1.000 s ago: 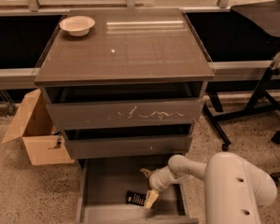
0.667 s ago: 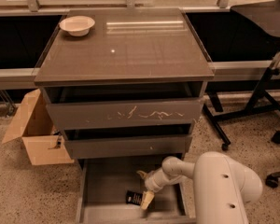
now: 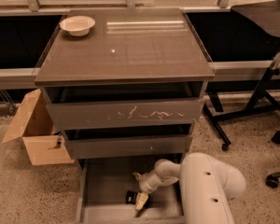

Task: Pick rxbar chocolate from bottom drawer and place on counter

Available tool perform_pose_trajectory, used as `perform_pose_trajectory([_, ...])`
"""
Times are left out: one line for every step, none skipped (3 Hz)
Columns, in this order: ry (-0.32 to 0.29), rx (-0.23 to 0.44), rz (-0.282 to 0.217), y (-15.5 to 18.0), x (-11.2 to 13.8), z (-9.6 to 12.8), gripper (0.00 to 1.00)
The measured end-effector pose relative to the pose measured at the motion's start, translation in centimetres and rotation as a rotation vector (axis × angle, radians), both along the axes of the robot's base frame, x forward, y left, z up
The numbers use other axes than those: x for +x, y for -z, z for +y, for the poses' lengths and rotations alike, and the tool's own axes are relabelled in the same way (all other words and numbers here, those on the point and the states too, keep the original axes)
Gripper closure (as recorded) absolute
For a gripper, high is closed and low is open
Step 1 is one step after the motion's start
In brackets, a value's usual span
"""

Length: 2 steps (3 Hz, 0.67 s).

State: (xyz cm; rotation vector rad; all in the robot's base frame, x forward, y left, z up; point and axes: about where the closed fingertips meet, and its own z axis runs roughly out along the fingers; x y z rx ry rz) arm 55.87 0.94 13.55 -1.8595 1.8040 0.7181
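The bottom drawer (image 3: 107,181) is pulled out at the foot of the cabinet. The rxbar chocolate (image 3: 130,197), a small black wrapper, lies flat on the drawer floor near the front. My gripper (image 3: 138,188) reaches down into the drawer from the right and is open. One pale finger (image 3: 141,200) lies at the bar's right end and covers part of it. The other finger (image 3: 136,175) sits farther back, off the bar. The counter (image 3: 126,45) is the glossy brown top of the cabinet, well above the gripper.
A white bowl (image 3: 77,25) stands at the counter's back left corner. The scratched top drawer front (image 3: 126,113) and the middle drawer (image 3: 128,146) overhang the open one. A cardboard box (image 3: 35,129) is on the floor at left. Chair legs (image 3: 252,111) stand at right.
My arm has swung left, further over the drawer. The gripper has shifted slightly left and closer to the bar. The bar has not moved.
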Motion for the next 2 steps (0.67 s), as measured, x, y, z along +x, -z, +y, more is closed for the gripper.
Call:
perform_pose_trajectory([0.011, -0.014, 0.003, 2.1, 0.1, 0.5, 0.0])
perform_pose_trajectory([0.015, -0.025, 0.009, 3.7, -0.3, 0.7, 0.0])
